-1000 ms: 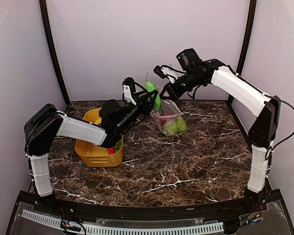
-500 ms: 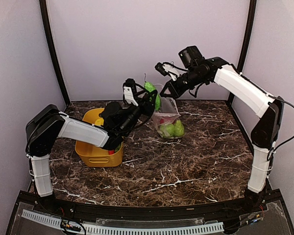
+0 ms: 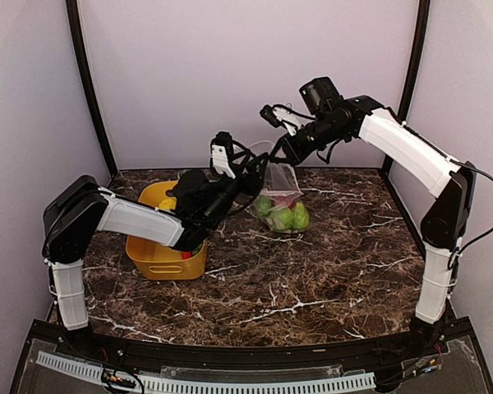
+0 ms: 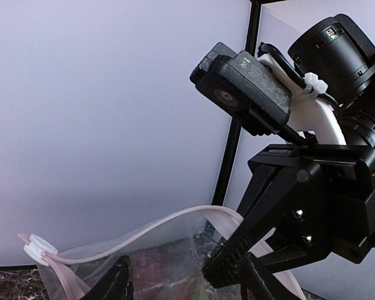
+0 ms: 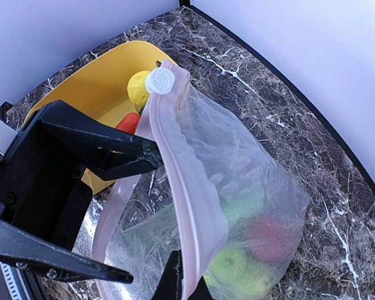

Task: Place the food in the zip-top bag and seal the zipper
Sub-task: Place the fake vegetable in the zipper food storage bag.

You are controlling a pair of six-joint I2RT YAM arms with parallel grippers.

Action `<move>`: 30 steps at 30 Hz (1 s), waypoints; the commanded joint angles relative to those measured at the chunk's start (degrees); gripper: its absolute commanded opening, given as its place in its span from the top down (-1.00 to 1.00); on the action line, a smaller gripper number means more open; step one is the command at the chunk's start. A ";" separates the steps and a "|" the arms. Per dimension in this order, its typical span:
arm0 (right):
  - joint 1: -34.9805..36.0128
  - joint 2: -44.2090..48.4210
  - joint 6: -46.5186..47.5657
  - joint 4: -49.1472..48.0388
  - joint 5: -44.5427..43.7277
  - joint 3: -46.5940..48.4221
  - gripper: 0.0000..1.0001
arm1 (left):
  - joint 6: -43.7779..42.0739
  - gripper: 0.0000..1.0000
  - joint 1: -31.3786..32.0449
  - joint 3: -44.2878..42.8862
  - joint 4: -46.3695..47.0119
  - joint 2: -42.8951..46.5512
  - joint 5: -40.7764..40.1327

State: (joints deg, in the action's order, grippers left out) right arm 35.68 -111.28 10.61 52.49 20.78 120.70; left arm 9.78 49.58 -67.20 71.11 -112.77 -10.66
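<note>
Yellow basket (image 3: 152, 254): a lemon (image 5: 139, 87) and something red wait inside.
Left gripper (image 3: 248, 170): open wide, empty, by the bag's mouth.
Zip-top bag (image 3: 286, 185): held up by its top, green fruits (image 3: 284, 218) and one red inside.
Zipper (image 5: 194, 206): not shut yet, more food to move.
Right gripper (image 3: 286, 153): pinching the bag's top edge.

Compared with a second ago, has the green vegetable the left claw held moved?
Yes: the green vegetable dropped into the zip-top bag, nearer the marble tabletop.

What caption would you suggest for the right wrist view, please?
Right gripper pinches the zipper of the zip-top bag, food inside; open left gripper at its mouth, near the yellow basket.
</note>
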 commanded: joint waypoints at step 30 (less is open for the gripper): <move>-8.86 0.24 1.04 -6.79 1.64 -7.76 1.00 | 8.86 -0.57 -3.81 10.69 -79.35 33.78 -8.69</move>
State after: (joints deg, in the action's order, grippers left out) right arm 25.39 -108.12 13.45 46.37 16.25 114.91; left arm 12.84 48.31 -56.18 0.67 -83.02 -20.43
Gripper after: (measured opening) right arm 0.003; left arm 0.777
